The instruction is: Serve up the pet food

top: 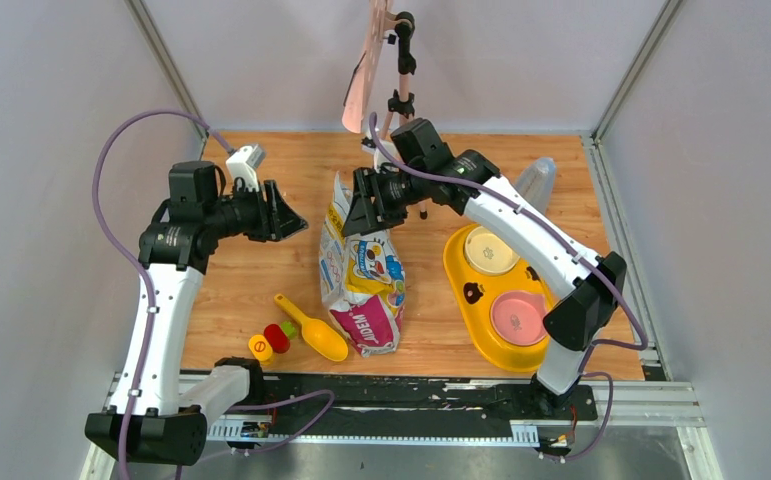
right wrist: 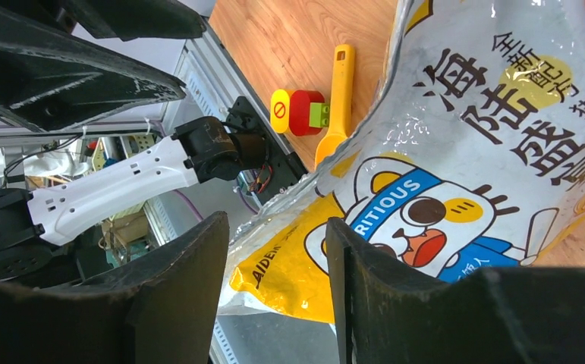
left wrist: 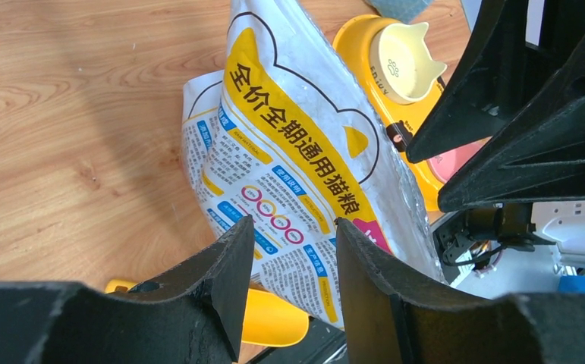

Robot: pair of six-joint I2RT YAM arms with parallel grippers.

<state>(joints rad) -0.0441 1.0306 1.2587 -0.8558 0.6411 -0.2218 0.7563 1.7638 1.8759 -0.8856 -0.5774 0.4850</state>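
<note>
A bag of pet food shows in every view. The white, pink and yellow printed bag (top: 363, 285) lies in the middle of the wooden table, its top end raised toward the back. My left gripper (top: 296, 222) hovers just left of the bag's top. In the left wrist view it (left wrist: 293, 221) is open, with the bag (left wrist: 297, 136) beyond the gap. My right gripper (top: 357, 222) hangs over the top of the bag from the right. In the right wrist view it (right wrist: 275, 220) is open above the bag's printed face (right wrist: 486, 152), gripping nothing. A yellow scoop (top: 311, 328) lies left of the bag.
A yellow double feeder (top: 466, 290) sits right of the bag, holding a cream bowl (top: 490, 250) and a pink bowl (top: 517, 316). A small red, yellow and green piece (top: 271, 340) lies by the scoop. A grey object (top: 536, 182) stands at the back right. A stand (top: 401, 70) rises at the back.
</note>
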